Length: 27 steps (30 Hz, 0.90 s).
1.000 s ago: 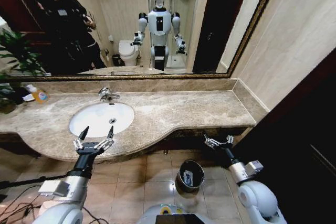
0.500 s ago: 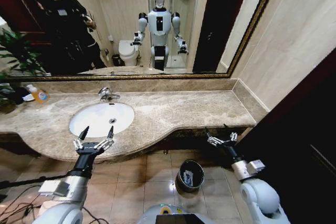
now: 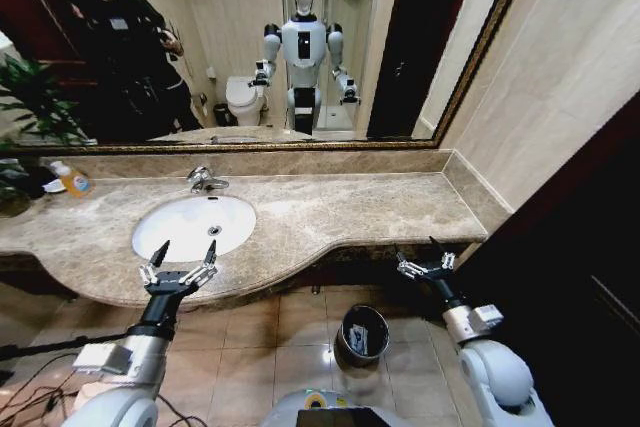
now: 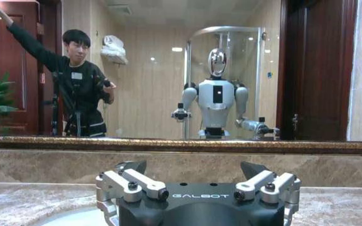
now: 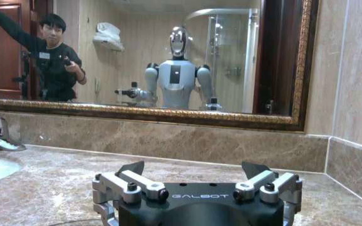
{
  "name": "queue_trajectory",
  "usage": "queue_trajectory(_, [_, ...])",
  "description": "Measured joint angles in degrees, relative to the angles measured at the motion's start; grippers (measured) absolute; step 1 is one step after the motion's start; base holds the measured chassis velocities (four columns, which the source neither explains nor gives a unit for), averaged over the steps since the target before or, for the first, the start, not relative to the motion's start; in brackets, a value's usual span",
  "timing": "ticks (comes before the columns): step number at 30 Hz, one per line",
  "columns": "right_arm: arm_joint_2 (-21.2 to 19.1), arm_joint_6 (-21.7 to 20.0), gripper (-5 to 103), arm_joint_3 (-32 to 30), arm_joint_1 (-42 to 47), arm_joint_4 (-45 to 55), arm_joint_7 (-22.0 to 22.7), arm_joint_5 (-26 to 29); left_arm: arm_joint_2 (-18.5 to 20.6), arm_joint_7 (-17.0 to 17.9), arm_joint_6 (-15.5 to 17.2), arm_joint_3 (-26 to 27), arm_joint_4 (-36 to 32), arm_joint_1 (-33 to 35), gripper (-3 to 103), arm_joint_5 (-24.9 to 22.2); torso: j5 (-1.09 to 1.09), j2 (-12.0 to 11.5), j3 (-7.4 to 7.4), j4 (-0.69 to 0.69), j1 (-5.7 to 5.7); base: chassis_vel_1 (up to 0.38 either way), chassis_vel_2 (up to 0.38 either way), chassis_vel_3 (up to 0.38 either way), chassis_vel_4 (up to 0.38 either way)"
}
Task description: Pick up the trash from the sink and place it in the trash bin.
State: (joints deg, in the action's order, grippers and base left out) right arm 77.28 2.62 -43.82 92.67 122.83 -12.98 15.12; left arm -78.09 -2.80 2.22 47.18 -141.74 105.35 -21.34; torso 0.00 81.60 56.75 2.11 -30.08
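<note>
Two grippers flank the sink (image 3: 193, 226), a white oval basin sunk in the beige marble counter (image 3: 340, 212): the left gripper (image 3: 183, 256) hovers just in front of the sink's near rim, fingers spread wide and holding nothing, while the right gripper (image 3: 424, 261) hangs well to the right of the sink, in front of the counter's front edge and higher than the counter top, also released and empty. No trash can be made out in the sink, and the trash bin (image 3: 364, 333) stands on the floor tiles, lower than the sink and to its right, near the right gripper
</note>
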Motion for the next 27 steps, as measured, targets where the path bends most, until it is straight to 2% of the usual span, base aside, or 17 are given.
queue_trajectory(27, [0.0,-0.1,100,0.0,0.0,0.0,0.1,0.1,0.0,0.0,0.0,0.0,0.0,0.0,100,0.0,0.0,0.0,0.0,0.0,0.0,0.0,0.0,0.0,0.0])
